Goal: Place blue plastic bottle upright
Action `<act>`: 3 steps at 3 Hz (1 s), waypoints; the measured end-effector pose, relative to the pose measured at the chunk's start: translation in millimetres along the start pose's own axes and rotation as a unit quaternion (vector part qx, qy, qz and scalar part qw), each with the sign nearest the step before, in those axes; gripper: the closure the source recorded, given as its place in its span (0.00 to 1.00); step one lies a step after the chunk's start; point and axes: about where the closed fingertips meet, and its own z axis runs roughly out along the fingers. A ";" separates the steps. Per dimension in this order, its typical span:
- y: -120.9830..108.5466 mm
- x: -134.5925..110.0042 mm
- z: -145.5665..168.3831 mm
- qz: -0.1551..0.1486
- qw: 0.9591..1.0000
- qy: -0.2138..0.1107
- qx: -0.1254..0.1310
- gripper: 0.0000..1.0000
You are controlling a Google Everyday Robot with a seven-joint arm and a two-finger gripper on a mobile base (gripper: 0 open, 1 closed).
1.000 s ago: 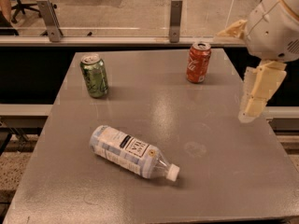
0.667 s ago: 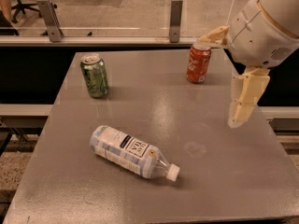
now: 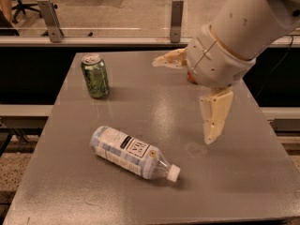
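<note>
The blue plastic bottle point(image 3: 129, 152) lies on its side on the grey table point(image 3: 243, 172), left of centre toward the front, with its white cap pointing right and toward the front. My gripper point(image 3: 182, 102) hangs above the table's right half, up and to the right of the bottle, well apart from it. It is open and empty: one cream finger point(image 3: 214, 116) points down at the table and the other point(image 3: 168, 59) sticks out to the left.
A green can point(image 3: 95, 76) stands upright at the back left of the table. A red can point(image 3: 190, 79) at the back is almost wholly hidden behind my arm. A glass barrier with metal posts point(image 3: 176, 14) runs behind the table.
My arm and gripper have moved left and toward the table's middle, covering the red can. The bottle and the green can have not moved.
</note>
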 end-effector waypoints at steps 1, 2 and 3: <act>-4.8 -23.1 15.8 -0.077 0.997 -0.028 -0.010 0.00; -6.9 -39.9 27.4 -0.158 0.985 -0.063 -0.008 0.00; -1.2 -53.3 32.6 -0.238 0.967 -0.088 -0.005 0.00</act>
